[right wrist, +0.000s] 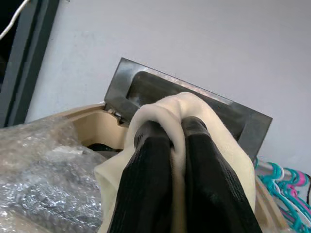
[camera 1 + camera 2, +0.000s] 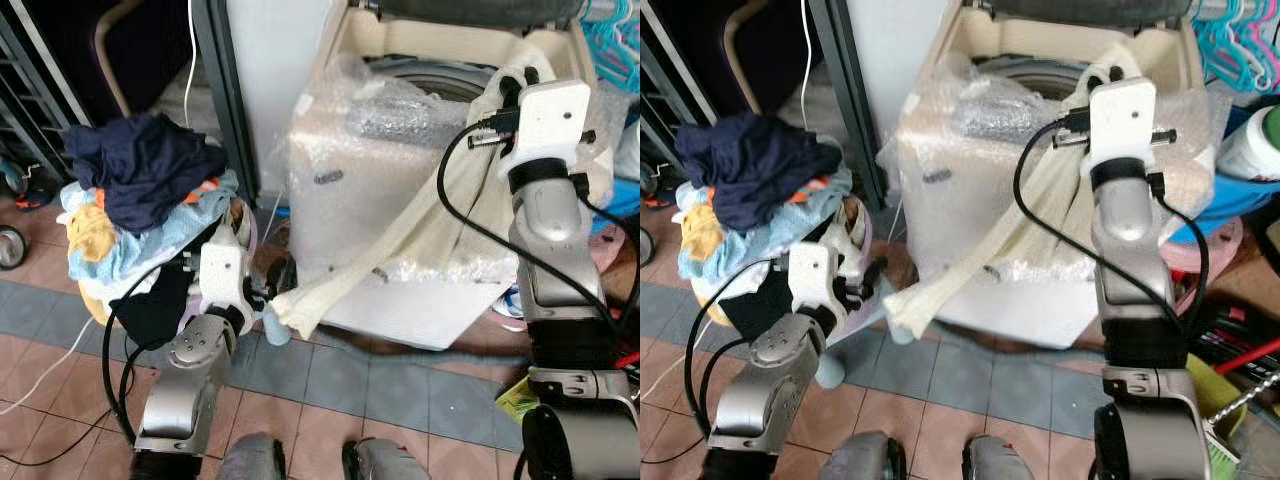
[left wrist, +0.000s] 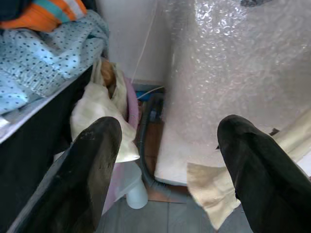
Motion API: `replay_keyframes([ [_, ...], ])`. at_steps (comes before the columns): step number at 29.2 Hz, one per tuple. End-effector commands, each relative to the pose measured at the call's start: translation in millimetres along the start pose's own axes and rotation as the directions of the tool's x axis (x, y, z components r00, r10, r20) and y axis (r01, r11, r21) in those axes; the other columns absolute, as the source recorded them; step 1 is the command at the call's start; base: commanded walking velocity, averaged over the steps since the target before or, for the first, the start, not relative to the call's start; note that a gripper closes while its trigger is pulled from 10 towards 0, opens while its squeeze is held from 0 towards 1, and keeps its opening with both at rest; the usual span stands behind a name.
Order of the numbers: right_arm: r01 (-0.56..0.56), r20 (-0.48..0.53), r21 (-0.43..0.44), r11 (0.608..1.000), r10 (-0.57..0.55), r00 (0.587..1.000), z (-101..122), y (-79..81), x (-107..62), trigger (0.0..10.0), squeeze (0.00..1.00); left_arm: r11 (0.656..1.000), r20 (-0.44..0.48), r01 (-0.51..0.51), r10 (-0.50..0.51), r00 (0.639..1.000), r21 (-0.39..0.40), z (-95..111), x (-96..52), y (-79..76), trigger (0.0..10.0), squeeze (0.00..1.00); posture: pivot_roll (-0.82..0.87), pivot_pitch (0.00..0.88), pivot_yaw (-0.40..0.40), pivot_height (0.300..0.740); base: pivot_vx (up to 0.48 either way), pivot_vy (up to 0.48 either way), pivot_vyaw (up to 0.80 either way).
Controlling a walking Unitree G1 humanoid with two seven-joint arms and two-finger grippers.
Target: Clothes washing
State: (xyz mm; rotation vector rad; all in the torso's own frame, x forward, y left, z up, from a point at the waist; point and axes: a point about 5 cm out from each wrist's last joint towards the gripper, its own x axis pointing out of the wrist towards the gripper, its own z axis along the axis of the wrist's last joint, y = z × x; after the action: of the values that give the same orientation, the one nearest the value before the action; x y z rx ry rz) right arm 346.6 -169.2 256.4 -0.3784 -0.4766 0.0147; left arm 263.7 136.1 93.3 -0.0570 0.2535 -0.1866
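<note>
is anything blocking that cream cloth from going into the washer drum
Nothing visible blocks it. The right gripper is shut on the cream cloth above the washer, whose lid stands open. The cloth's long tail hangs down the bubble-wrapped front, its end beside the open left gripper, so it could drag.

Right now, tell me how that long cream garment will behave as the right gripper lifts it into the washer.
Probably floppy: the cream garment sags from the right gripper down the washer front. Likely light, since two shut fingers hold the bunched end. Its free tail, near the open left gripper, may drag or snag on the bubble wrap.
</note>
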Motion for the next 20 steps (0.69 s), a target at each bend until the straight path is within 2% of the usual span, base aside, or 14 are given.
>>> replay_keyframes([
  [1, -0.002, 0.015, -0.024, 1.0, 0.002, 1.0, 2, -6.8, 3.5, 10.0, 0.0, 1.0, -0.004, 0.008, -0.008, 1.0, -0.001, 1, 0.3, -5.1, 10.0, 0.0, -0.04, 0.129, 0.027, 0.74, 0.33, 0.0, 0.0],
  [2, -0.002, 0.015, -0.024, 1.0, 0.002, 1.0, 2, -6.8, 3.5, 10.0, 0.0, 1.0, -0.004, 0.008, -0.008, 1.0, -0.001, 1, 0.3, -5.1, 10.0, 0.0, -0.04, 0.129, 0.027, 0.74, 0.33, 0.0, 0.0],
  [3, -0.054, 0.054, -0.072, 0.996, 0.058, 0.997, 8, -3.8, 13.8, 10.0, 0.0, 1.0, -0.005, 0.007, -0.007, 1.0, -0.003, 1, -0.3, -4.6, 10.0, 0.0, -0.03, 0.126, 0.02, 0.74, 0.334, 0.0, 0.0],
  [5, -0.066, 0.066, -0.085, 0.994, 0.072, 0.995, 10, -3.3, 17.7, 10.0, 0.0, 1.0, -0.005, 0.008, -0.008, 1.0, -0.003, 1, -0.4, -4.7, 10.0, 0.0, -0.03, 0.126, 0.02, 0.74, 0.334, 0.0, 0.0],
  [6, -0.066, 0.066, -0.085, 0.994, 0.072, 0.995, 10, -3.3, 17.7, 10.0, 0.0, 1.0, -0.005, 0.008, -0.008, 1.0, -0.003, 1, -0.4, -4.7, 10.0, 0.0, -0.03, 0.126, 0.02, 0.74, 0.334, 0.0, 0.0],
  [8, -0.07, 0.083, -0.078, 0.995, 0.076, 0.994, 17, -5.7, 29.7, 10.0, 0.0, 1.0, -0.012, 0.004, -0.004, 1.0, -0.003, 0, -0.7, -4.6, 10.0, 0.0, -0.03, 0.124, 0.017, 0.74, 0.339, 0.0, 0.0],
  [9, -0.07, 0.083, -0.078, 0.995, 0.076, 0.994, 17, -5.7, 29.7, 10.0, 0.0, 1.0, -0.012, 0.004, -0.004, 1.0, -0.003, 0, -0.7, -4.6, 10.0, 0.0, -0.03, 0.124, 0.017, 0.74, 0.341, 0.0, 0.0],
  [11, -0.062, 0.103, -0.061, 0.996, 0.068, 0.992, 25, -11.0, 44.0, 10.0, 0.0, 1.0, -0.014, 0.004, -0.004, 1.0, -0.002, 0, -0.7, -4.9, 10.0, 0.0, -0.03, 0.122, 0.017, 0.74, 0.345, 0.0, 0.0],
  [12, -0.062, 0.103, -0.061, 0.996, 0.068, 0.992, 25, -11.0, 44.0, 10.0, 0.0, 1.0, -0.014, 0.004, -0.004, 1.0, -0.002, 0, -0.7, -4.9, 10.0, 0.0, -0.03, 0.122, 0.017, 0.74, 0.345, 0.0, 0.0],
  [16, -0.082, 0.158, -0.093, 0.992, 0.096, 0.983, 46, -19.2, 69.3, 10.0, 0.0, 1.0, -0.015, 0.008, -0.008, 1.0, 0.002, 1, 1.5, -4.9, 10.0, 0.0, -0.02, 0.113, 0.02, 0.74, 0.346, 0.0, 0.0],
  [17, -0.082, 0.158, -0.093, 0.992, 0.096, 0.983, 46, -19.2, 69.3, 10.0, 0.0, 1.0, -0.015, 0.008, -0.008, 1.0, 0.002, 1, 1.5, -4.9, 10.0, 0.0, -0.02, 0.113, 0.02, 0.74, 0.349, 0.0, 0.0],
  [20, -0.045, 0.225, -0.154, 0.987, 0.079, 0.971, 73, -33.2, 89.2, 10.0, 0.0, 1.0, -0.015, 0.011, -0.011, 1.0, 0.005, 2, 3.4, -5.3, 10.0, 0.0, -0.03, 0.111, 0.019, 0.74, 0.331, 0.0, 0.0],
])
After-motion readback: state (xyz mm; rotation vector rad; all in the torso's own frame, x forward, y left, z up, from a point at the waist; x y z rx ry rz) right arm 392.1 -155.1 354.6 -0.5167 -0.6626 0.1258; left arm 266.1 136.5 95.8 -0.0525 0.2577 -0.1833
